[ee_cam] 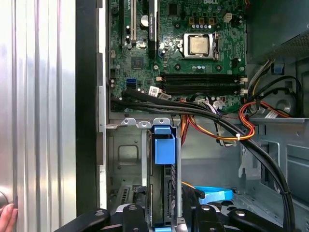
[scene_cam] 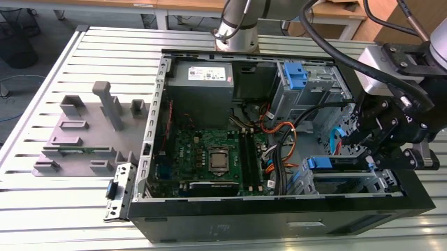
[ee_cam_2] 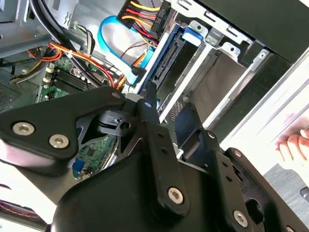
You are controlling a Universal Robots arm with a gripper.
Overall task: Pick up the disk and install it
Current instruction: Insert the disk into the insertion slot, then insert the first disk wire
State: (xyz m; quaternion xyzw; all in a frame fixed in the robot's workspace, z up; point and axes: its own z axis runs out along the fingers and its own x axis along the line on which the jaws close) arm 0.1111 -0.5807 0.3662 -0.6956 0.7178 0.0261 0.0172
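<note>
The disk [ee_cam: 164, 164] stands on edge in the lower drive cage of the open computer case [scene_cam: 279, 206], its blue carrier tab [ee_cam: 164, 146] facing the motherboard. In the exterior view the disk [scene_cam: 328, 163] lies at the case's front corner on that view's right. My gripper [scene_cam: 359, 149] hangs just over it. In both wrist views the black fingers [ee_cam: 133, 215] stand one on each side of the disk's near end. My gripper [ee_cam_2: 169, 99] is open, and the cage rail shows through the gap between its tips. The disk [ee_cam_2: 166, 58] runs away from the fingertips into the bay.
Black, orange and blue cables [ee_cam: 217, 121] cross between the motherboard [scene_cam: 213, 157] and the cage. A grey power supply box [scene_cam: 199, 78] sits at the case's back and an upright blue bracket [scene_cam: 297, 76] towards its front. A grey fixture plate [scene_cam: 84, 130] lies beside the case. A person's hand [ee_cam_2: 292, 145] rests outside the case.
</note>
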